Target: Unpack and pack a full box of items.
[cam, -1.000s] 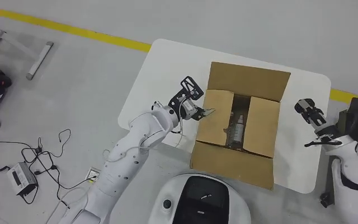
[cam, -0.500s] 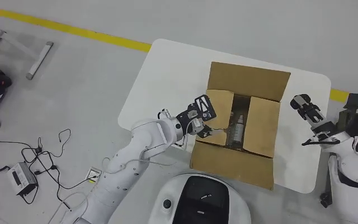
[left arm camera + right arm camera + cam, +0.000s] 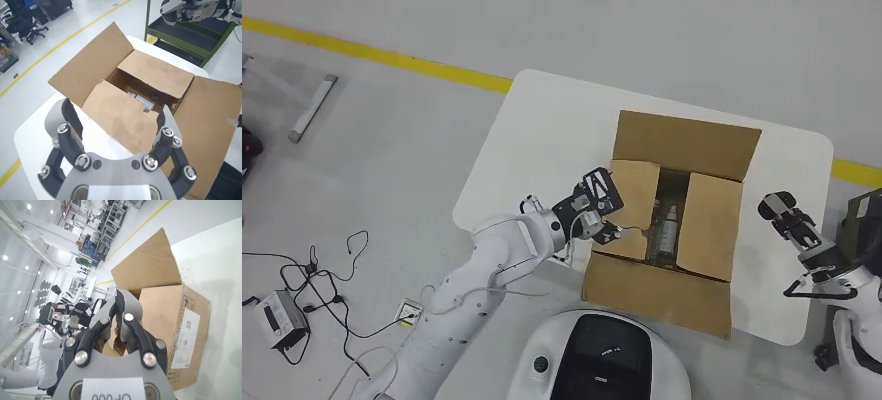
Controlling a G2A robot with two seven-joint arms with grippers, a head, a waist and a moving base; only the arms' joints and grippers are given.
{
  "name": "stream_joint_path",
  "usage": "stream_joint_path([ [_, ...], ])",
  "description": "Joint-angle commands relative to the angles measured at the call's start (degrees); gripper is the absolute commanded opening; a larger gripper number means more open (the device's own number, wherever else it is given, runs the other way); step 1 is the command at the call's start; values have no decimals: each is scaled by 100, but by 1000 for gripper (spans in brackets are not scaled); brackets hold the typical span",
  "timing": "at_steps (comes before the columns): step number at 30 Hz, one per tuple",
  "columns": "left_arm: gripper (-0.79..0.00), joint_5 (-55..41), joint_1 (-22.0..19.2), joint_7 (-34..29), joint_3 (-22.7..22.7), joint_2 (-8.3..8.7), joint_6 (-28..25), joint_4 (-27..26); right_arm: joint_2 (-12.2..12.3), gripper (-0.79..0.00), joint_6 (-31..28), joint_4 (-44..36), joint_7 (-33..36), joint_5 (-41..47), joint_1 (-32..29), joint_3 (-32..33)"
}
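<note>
**Box on worktop, side flaps half closed, both tools outside it**

- Cardboard box [image 3: 687, 145] stands on the white worktop [image 3: 542, 130], toward the right arm's half.
- Far flap [image 3: 682, 150] and near flap [image 3: 657, 290] are folded outward.
- The flap on the left arm's side [image 3: 630, 200] and the flap on the right arm's side [image 3: 710, 225] lie inward over the opening. A dark slot is open between them.
- In the slot a white bottle [image 3: 669, 228] lies on its side. The left wrist view shows it partly under the left-side flap, with a dark round item [image 3: 153, 96] just beside it. I cannot identify that item.
- Left tool [image 3: 614, 232]: fingers spread wide, holding nothing. It sits at the box's near corner on the left arm's side. In its wrist view the flap lies between the two pads [image 3: 72, 113]. Contact with the cardboard cannot be judged.
- Right tool [image 3: 772, 205]: fingers pressed together, holding nothing. It is over the worktop on the box's right-arm side, apart from the cardboard. Its wrist view looks along that box wall, which carries a white label [image 3: 186, 338].
- Off the worktop there are a yellow floor line [image 3: 372, 55] and loose cables [image 3: 317, 290].
- A green rack [image 3: 189, 34] stands beyond the box in the left wrist view.
</note>
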Motion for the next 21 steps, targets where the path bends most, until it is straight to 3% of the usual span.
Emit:
stream_joint_path([
  [1,0,131,-1,-4,9,17,-129,-63,-3,-785,-9,2,-23,16,-30,-28],
  [4,0,169,109,36,-93,65,-395,-232,-5,-785,-38,31,-39,73,-53,-46],
  [7,0,734,268,216,-242,167,-1026,-519,-6,-785,-65,99,-50,126,-69,-50],
  [12,0,1548,862,733,-590,357,-1873,-836,1,-785,-118,191,-21,205,-90,-13],
  [16,0,2031,1302,1105,-733,474,-2211,-1076,8,-785,-130,257,17,228,-84,3],
  [21,0,2347,1455,1320,-714,529,-2242,-1082,13,-785,-133,286,15,262,-80,13],
])
